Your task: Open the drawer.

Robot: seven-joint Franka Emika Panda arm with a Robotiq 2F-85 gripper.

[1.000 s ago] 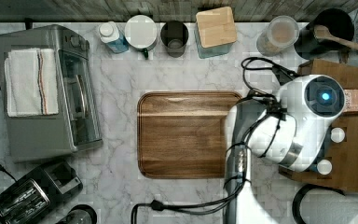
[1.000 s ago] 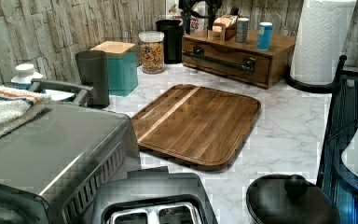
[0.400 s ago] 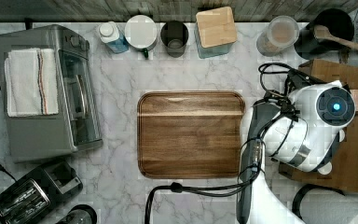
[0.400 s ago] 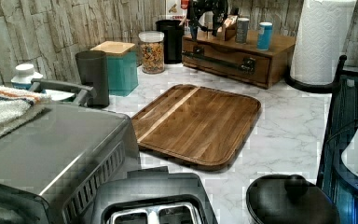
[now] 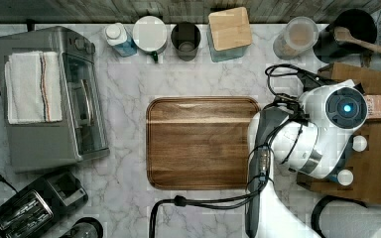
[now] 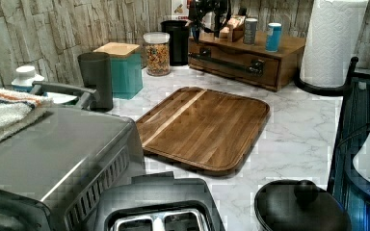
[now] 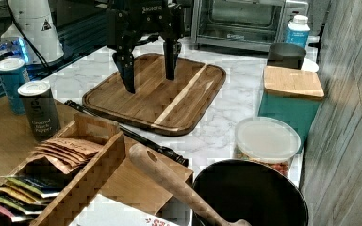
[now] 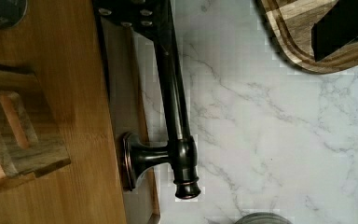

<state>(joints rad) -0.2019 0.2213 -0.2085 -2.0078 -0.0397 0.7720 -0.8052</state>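
The drawer (image 6: pixel 224 57) sits shut in the low wooden cabinet (image 5: pixel 377 163), its front flush. Its long black bar handle (image 8: pixel 175 107) runs across the front and also shows in the right view (image 7: pixel 136 139) and the left view (image 6: pixel 226 63). My gripper (image 7: pixel 150 84) hangs open above the handle's end, with nothing between its fingers. In the wrist view, one black finger (image 8: pixel 142 16) lies right over the bar. The other finger (image 8: pixel 345 25) is over the corner of the cutting board. The arm's white body (image 5: pixel 327 129) covers the drawer front in the top view.
A wooden cutting board (image 5: pixel 201 141) lies on the marble counter beside the cabinet. Two tins (image 7: pixel 40 110) and a tea-bag box (image 7: pixel 70 160) stand on the cabinet. Jars and canisters (image 5: pixel 228 29) line the back wall. A toaster oven (image 5: pixel 54 99) is at the top view's left.
The arm has swung toward the top view's right, bringing the gripper over the cabinet's front and the handle. The drawer has not moved.
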